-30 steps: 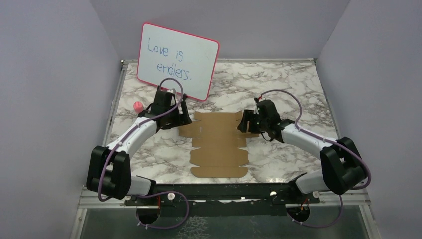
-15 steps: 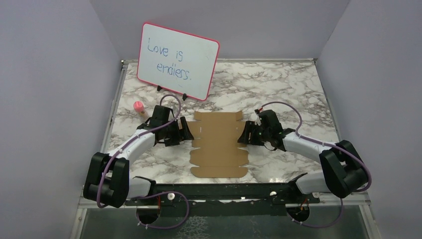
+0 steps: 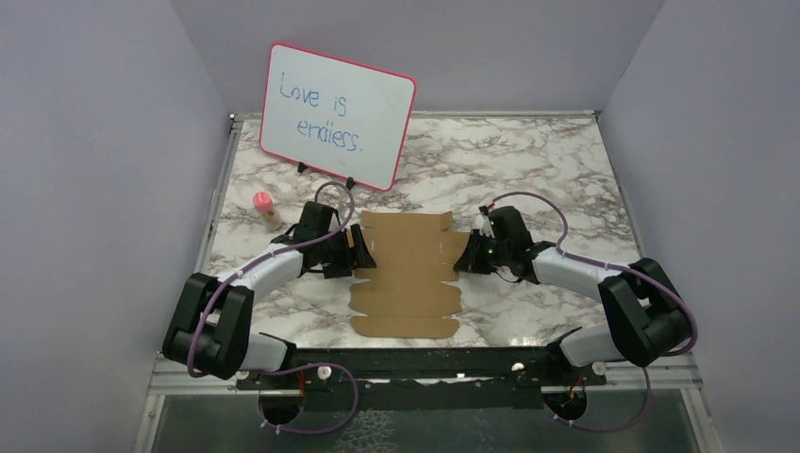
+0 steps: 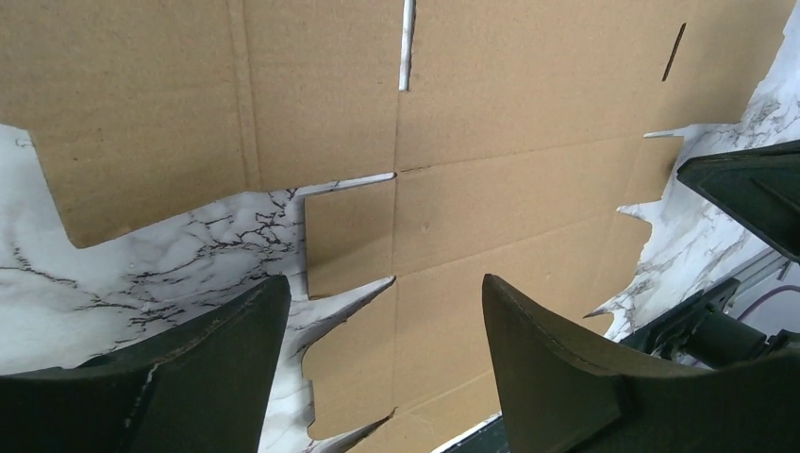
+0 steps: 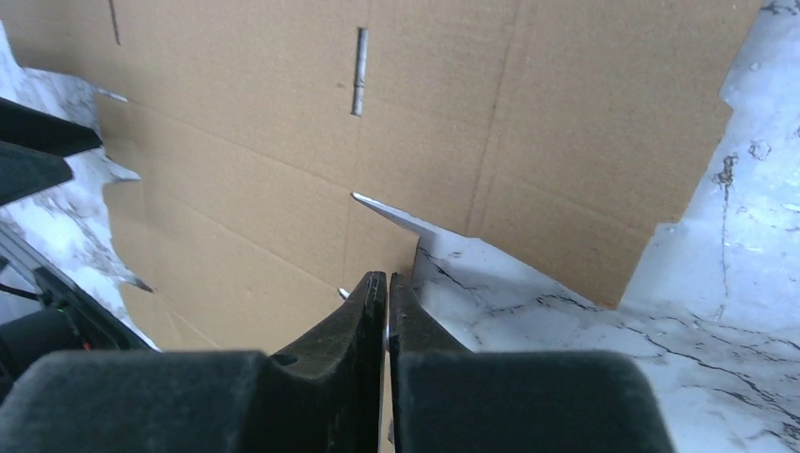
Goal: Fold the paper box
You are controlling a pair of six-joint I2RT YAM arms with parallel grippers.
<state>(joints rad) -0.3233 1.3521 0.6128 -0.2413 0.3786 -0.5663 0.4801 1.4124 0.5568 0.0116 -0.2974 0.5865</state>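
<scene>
Three pale lilac walls close in this workspace, and the floor of it is a white marble-patterned tabletop with grey veining, framed by a metal rim. At the back left stands a pink-framed whiteboard, tilted, with "Love is endless." in blue handwriting. Just in front of its left corner sits a small pink-capped cylinder, well apart from the action.

Now the star: the plain brown die-cut cardboard sheet, the paper box, lies flat in the middle of the table between the two arms. It is unfolded, with scored crease lines running across it, short cut slits, and notched flaps and tabs stepping down both long sides. No markings on it.

On the left, the left gripper is low at the sheet's left edge. In the wrist view its black fingers stand wide apart, released, with a side flap showing between them.

Over on the right, the right gripper is down at the sheet's right edge. In its wrist view it is clenched to a sliver, tips right at a side flap's edge. I cannot tell whether any cardboard is nipped in there.
</scene>
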